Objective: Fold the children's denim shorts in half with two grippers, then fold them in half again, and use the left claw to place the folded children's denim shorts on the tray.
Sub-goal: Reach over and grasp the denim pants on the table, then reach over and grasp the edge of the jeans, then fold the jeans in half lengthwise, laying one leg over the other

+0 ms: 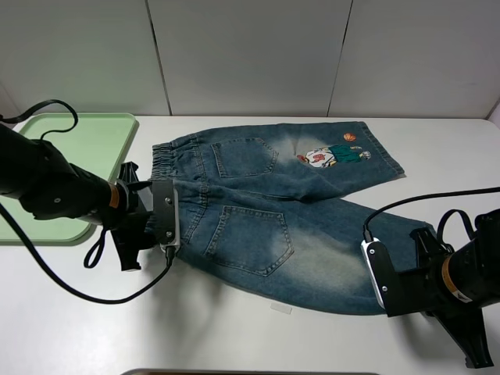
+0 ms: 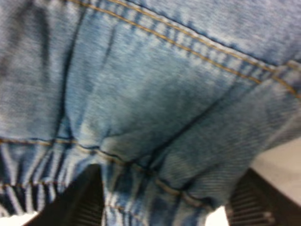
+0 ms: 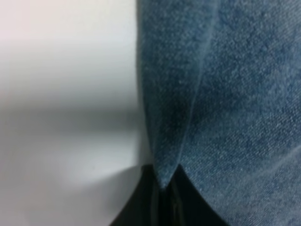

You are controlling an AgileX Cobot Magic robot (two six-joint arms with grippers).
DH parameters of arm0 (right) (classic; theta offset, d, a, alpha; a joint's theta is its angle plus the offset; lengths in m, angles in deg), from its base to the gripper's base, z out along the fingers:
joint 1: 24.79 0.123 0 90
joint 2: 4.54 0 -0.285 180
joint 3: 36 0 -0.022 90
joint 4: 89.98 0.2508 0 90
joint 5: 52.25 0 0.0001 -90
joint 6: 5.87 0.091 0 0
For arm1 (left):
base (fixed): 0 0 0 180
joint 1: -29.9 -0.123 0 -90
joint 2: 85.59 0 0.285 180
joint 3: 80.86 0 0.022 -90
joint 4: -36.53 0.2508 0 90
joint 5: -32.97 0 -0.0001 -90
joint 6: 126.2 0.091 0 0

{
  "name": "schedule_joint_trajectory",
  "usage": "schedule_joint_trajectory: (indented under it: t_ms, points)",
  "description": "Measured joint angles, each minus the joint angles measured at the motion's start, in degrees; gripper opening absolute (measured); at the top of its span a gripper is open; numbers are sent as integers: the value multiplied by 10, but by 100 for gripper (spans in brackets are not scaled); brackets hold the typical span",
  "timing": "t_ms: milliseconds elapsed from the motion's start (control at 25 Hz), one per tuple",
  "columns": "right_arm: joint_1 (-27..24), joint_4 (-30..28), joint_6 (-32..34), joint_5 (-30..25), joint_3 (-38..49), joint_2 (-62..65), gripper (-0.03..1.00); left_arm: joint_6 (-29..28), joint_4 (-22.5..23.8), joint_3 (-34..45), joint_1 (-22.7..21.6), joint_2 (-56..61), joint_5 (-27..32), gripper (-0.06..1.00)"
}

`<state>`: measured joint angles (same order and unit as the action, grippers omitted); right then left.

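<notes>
Exterior high view: the shorts (image 1: 258,226) were seen spread flat and unfolded on the table (image 1: 234,332), back pockets up.
Long axis: it was laid across the table, with the waistband (image 1: 168,152) toward the left arm and the leg hems toward the right arm.
Left claw (image 1: 168,223): it was set at the near end of the waistband. In the left wrist view its fingers (image 2: 84,200) were seen well apart with gathered denim between them, and no pinch was made out.
Right claw (image 1: 376,273): it was clamped on the hem of the near leg (image 1: 336,262). A ridge of denim was seen nipped between its closed tips in the right wrist view.
Deciding relation: both claws were placed on the near edge, one at each end of the long axis. The far leg (image 1: 351,160) lay beyond them, away from the arms.
Step judged: the first fold was not yet made. The near half was judged due to be carried over onto the far half.
Need judged: a firm left pinch was wanted before any lift.
Tray (image 1: 94,133): it was found at the far left, near the waistband but apart from it. The left arm was the nearer.
</notes>
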<state>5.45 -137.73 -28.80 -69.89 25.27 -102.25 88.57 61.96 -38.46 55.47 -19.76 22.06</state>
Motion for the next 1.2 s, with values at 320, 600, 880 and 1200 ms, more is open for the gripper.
schedule_joint_trajectory:
  t_ms: [320,600,880,1200]
  points:
    - [0,0,1,2,0,0,-3,3,2,0,0,-1,4,43]
    - [0,0,1,3,0,0,-3,3,2,0,-2,-13,-2,42]
    - [0,0,1,4,0,0,-3,-1,2,-4,-3,-34,-43,39]
    - [0,0,2,4,0,0,-3,-3,4,-5,10,-39,-39,9]
